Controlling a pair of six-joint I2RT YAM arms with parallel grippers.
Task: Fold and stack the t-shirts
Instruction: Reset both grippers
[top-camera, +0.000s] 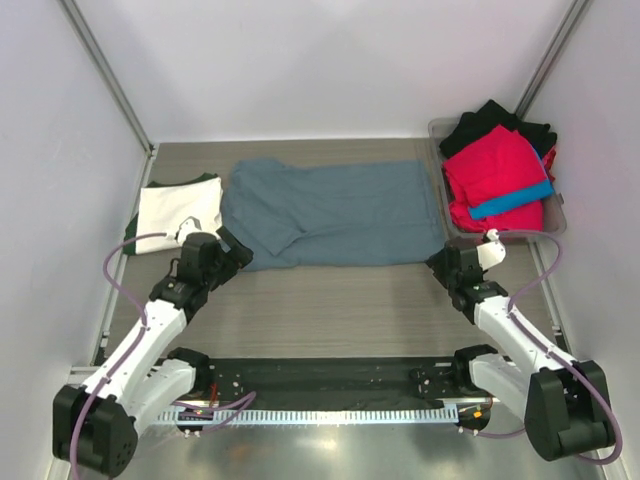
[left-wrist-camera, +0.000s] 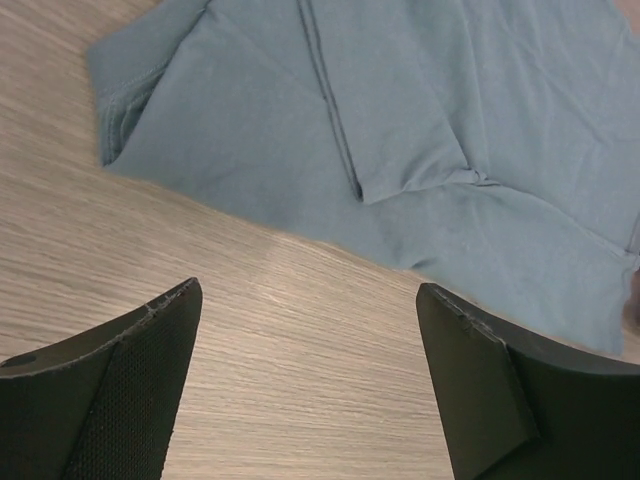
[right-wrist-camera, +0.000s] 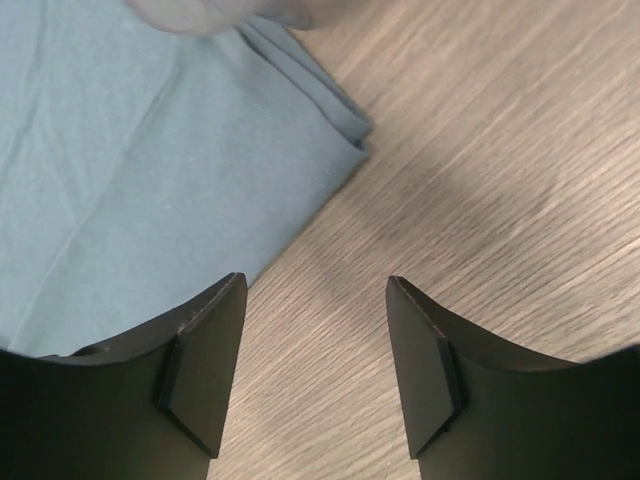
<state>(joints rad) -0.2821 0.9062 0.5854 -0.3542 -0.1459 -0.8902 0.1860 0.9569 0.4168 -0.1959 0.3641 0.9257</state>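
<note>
Now the slate blue-grey t-shirt (top-camera: 330, 212) is lying partly folded across the middle of the tabletop (top-camera: 330, 310), its long axis running left to right, one flap doubled over its left half. The left tool (top-camera: 232, 252) is hovering just beside the shirt's near-left corner and the right tool (top-camera: 440, 262) just off its near-right corner, so each arm is sitting nearest its own end, with the cloth lying ahead of both. Both tools are showing jaws standing apart and empty. A cream-white shirt (top-camera: 178, 212) is resting folded to the left, a dark green edge (top-camera: 207, 178) peeking from under it. At the far right a bin (top-camera: 558, 212) is holding red, black and bright blue cloth (top-camera: 495, 165); how many garments are bundled there is hard to tell. A pale blur is masking the right wrist view's top edge.
</note>
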